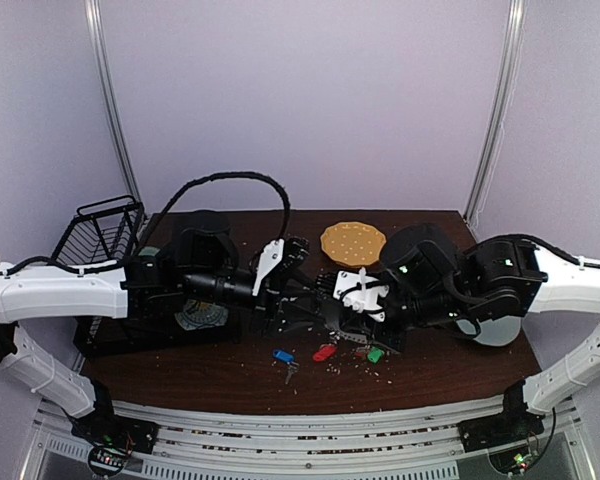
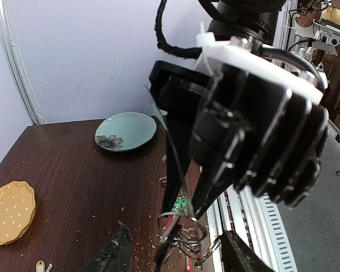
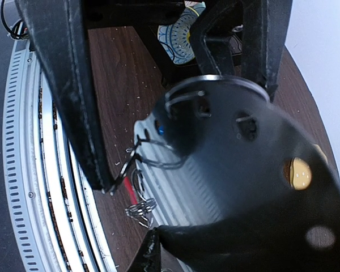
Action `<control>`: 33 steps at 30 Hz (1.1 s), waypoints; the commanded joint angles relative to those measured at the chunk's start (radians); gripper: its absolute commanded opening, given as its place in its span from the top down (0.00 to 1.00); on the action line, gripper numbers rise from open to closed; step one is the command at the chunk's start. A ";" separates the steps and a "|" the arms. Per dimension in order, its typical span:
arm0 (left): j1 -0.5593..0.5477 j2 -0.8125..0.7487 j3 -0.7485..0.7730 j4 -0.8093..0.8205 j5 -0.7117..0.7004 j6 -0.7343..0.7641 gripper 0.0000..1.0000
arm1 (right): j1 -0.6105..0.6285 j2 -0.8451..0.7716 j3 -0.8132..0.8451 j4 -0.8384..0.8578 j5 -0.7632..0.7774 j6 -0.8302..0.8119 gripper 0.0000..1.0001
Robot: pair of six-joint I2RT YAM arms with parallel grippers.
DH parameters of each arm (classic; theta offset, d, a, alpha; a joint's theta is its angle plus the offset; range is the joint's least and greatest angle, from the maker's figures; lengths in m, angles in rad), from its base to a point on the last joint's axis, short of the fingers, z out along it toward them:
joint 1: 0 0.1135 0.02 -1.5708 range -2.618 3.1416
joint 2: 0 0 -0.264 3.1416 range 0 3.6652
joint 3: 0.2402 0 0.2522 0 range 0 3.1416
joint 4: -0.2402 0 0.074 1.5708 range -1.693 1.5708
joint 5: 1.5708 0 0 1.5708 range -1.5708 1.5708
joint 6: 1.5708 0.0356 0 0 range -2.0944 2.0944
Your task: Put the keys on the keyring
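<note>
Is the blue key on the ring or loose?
Looks loose: the blue key lies by itself on the table; no ring visible around it.

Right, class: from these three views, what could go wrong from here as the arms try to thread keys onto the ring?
1. The left fingers and right fingers crowd tightly together; they might collide or knock the thin grey ring askew.
2. The blue-tagged key, red-tagged key and green-tagged key lie loose close by; a low sweep could scatter them.
</note>
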 commanded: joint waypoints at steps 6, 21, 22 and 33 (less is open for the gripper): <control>-0.012 -0.046 0.026 0.140 0.215 -0.032 0.24 | 0.001 -0.006 0.021 0.024 0.022 -0.001 1.00; -0.007 -0.188 -0.075 0.240 0.279 -0.036 0.15 | 0.001 -0.002 0.013 0.029 0.037 -0.001 1.00; -0.007 -0.190 -0.079 0.226 0.262 -0.030 0.15 | 0.001 -0.004 0.013 0.029 0.037 0.000 1.00; -0.013 -0.062 0.031 -0.003 -0.104 -0.013 0.53 | 0.001 -0.006 0.019 0.026 0.043 0.005 1.00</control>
